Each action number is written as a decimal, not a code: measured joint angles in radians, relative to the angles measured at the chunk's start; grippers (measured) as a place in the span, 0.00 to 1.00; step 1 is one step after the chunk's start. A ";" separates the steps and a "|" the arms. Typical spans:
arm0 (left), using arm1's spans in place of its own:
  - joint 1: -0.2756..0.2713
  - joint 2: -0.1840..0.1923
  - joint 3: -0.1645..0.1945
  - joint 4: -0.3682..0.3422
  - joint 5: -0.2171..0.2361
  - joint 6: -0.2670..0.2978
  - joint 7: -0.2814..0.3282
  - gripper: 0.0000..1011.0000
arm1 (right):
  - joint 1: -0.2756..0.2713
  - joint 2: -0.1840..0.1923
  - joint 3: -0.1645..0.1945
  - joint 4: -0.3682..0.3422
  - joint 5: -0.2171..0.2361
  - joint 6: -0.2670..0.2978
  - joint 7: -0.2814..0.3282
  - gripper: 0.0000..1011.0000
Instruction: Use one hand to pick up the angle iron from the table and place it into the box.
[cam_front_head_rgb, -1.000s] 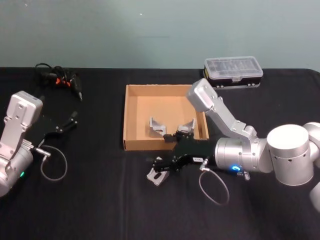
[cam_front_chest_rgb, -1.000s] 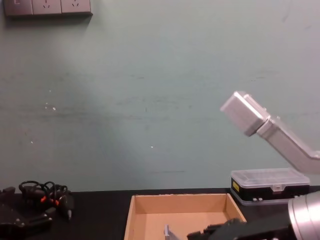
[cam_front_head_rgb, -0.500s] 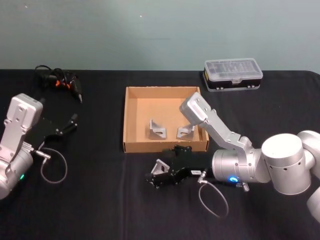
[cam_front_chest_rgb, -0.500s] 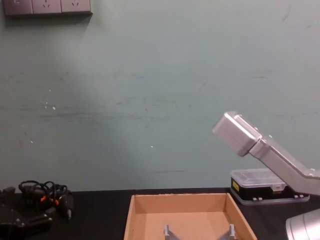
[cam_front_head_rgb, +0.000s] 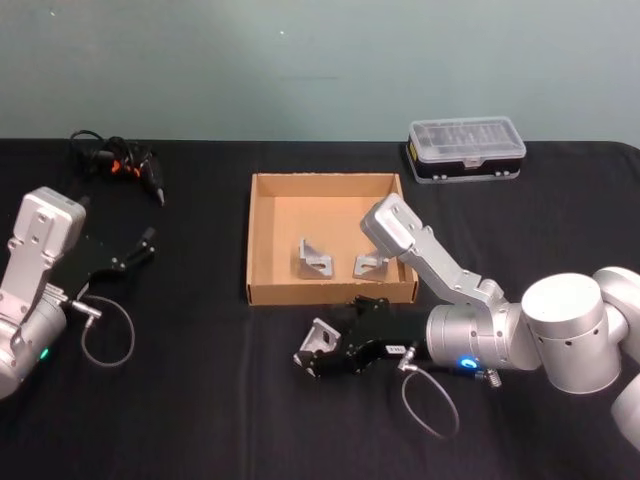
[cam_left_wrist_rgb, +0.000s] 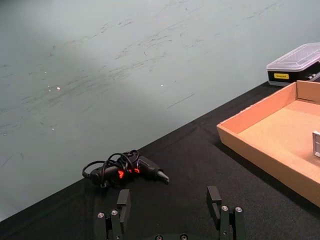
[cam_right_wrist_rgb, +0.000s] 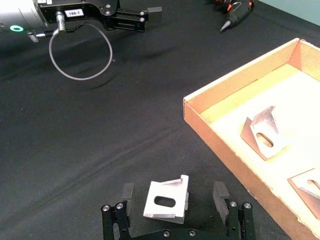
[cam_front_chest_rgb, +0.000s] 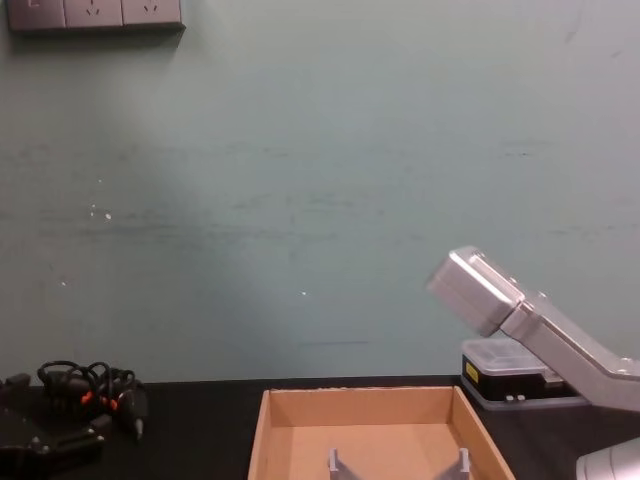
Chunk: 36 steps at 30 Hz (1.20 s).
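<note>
Resting on the table (cam_front_head_rgb: 200, 400), just on the near side of the box (cam_front_head_rgb: 330, 293): angle iron (cam_right_wrist_rgb: 167, 202), one flange raised. Could skid or twist out if pinched on the sloped flange, or clip the box wall if lifted too low. Right gripper (cam_right_wrist_rgb: 173, 191) fingers (cam_right_wrist_rgb: 220, 192) spread wide, straddling it, apparently not touching. Left gripper (cam_left_wrist_rgb: 169, 199) parked far left, likewise spread.

Soft, even indoor light falls from above. The wall (cam_front_chest_rgb: 300, 150) is moderately bright, with a darker patch left of centre. The matte table (cam_front_head_rgb: 200, 400) stays dark and swallows most shadows. The box (cam_front_head_rgb: 330, 215) floor is well lit, and its angle irons (cam_front_head_rgb: 315, 257) cast short, faint shadows. The right arm (cam_front_head_rgb: 565, 330) shows a mild sheen, no hard glare.
</note>
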 joint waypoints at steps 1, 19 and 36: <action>0.000 0.000 0.000 0.000 0.000 0.000 0.000 0.99 | 0.000 0.000 0.000 0.002 -0.001 -0.002 0.000 0.99; 0.000 0.000 0.000 0.000 0.000 0.000 0.000 0.99 | 0.001 -0.013 0.008 0.027 0.002 -0.025 0.011 0.65; 0.000 0.000 0.000 0.000 0.000 0.000 0.000 0.99 | 0.014 -0.013 -0.005 0.039 -0.005 -0.031 0.033 0.11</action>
